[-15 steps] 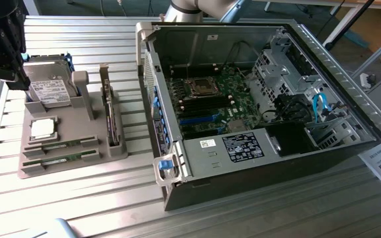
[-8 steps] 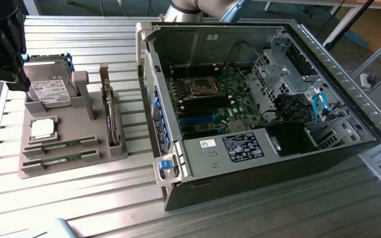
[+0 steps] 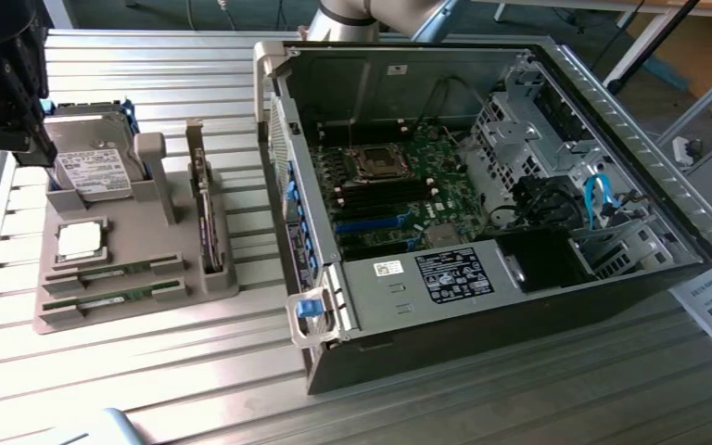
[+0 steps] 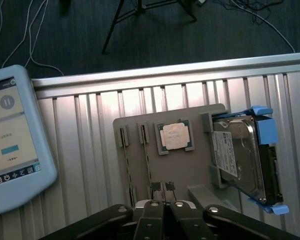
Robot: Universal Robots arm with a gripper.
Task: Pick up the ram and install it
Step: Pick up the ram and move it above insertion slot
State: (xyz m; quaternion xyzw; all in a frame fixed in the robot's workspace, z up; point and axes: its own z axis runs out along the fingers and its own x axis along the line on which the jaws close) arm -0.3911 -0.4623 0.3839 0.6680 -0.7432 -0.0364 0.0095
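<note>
Two ram sticks, thin and green, lie in slots of a grey holder tray on the exterior view's left. From the wrist view the ram shows edge-on as narrow strips in the same tray. My gripper hangs above the tray's far end, near the hard drive. Its fingertips are slightly apart, with nothing between them. The open computer case lies on the exterior view's right, with its motherboard exposed.
The tray also carries a square silver CPU and a silver hard drive in a blue bracket. A teach pendant lies beside the tray on the ribbed metal table. Cables and a drive cage crowd the case's far side.
</note>
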